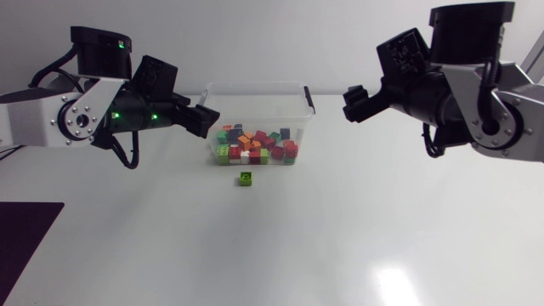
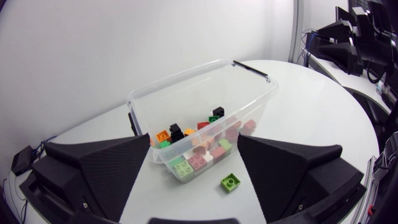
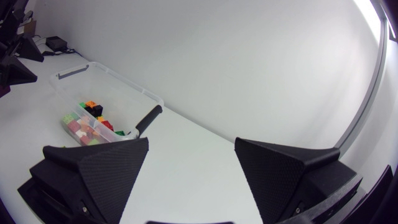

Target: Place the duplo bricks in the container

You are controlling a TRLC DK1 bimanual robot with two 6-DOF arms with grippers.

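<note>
Head view first: nearly all the duplo bricks are piled in the clear container at the far middle of the white table, and one green brick sits loose on the surface just in front of it. So I'd say we're on the last pickup. My left gripper hangs by the container's left end and my right gripper sits off its right end, both empty. In the left wrist view, my left gripper is spread wide with nothing in it; the container is ahead and the green brick is on the table close below. Next move, I reckon: drop down over that brick, straddle it, pinch, then lift over the rim. In the right wrist view, my right gripper is also wide and empty, with the container well off to one side. The table is plain, glossy and glare-spotted.
</note>
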